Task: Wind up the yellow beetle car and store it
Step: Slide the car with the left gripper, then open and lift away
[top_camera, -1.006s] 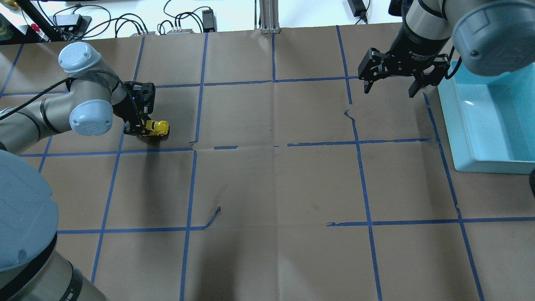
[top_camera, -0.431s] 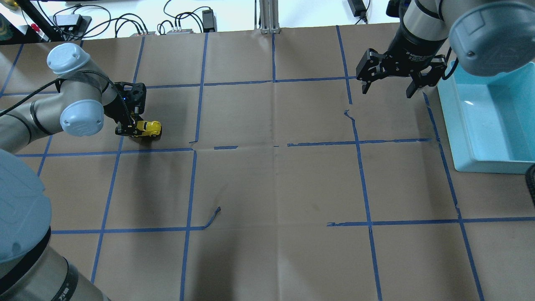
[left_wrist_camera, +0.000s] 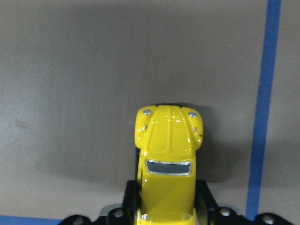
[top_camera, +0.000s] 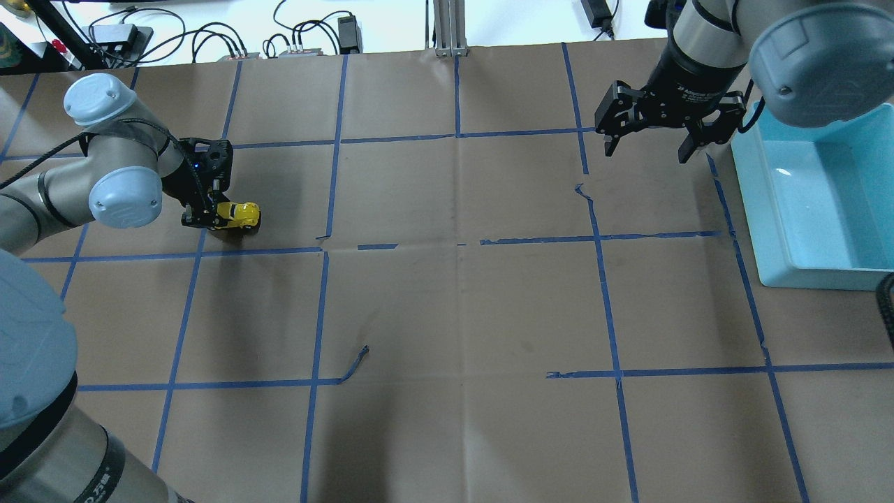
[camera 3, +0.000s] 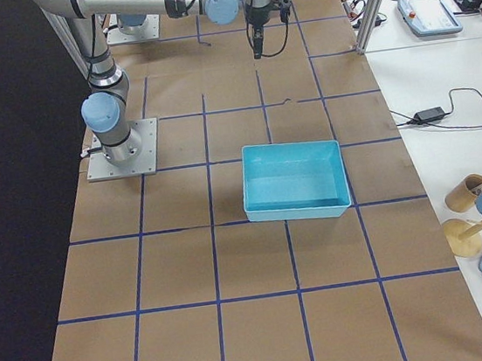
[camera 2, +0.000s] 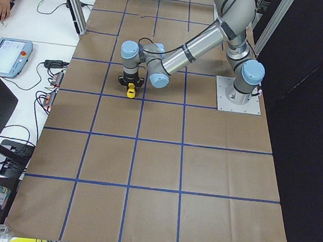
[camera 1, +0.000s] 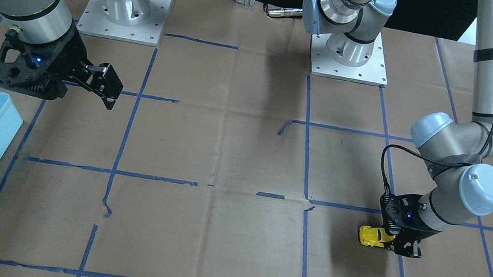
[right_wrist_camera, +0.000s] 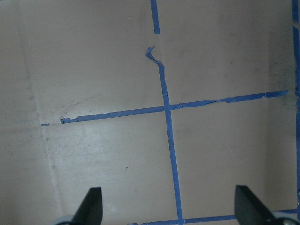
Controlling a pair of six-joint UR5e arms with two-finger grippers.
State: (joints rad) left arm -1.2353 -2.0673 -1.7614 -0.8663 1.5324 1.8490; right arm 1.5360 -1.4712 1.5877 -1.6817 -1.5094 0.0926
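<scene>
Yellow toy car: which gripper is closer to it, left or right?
Left. The left gripper is shut on the rear of the yellow toy car; the right gripper hangs open far off on the other side, beside the blue bin.

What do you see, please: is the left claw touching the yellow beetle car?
Touching. The left wrist view shows the left claw gripping both sides of the yellow beetle car, no gap visible.

You face a brown paper-covered table (top_camera: 454,307) crossed by a blue tape grid (top_camera: 398,137). Beyond its far edge, a brightly lit white bench (top_camera: 391,21) carries tangled black cables (top_camera: 209,38).
</scene>
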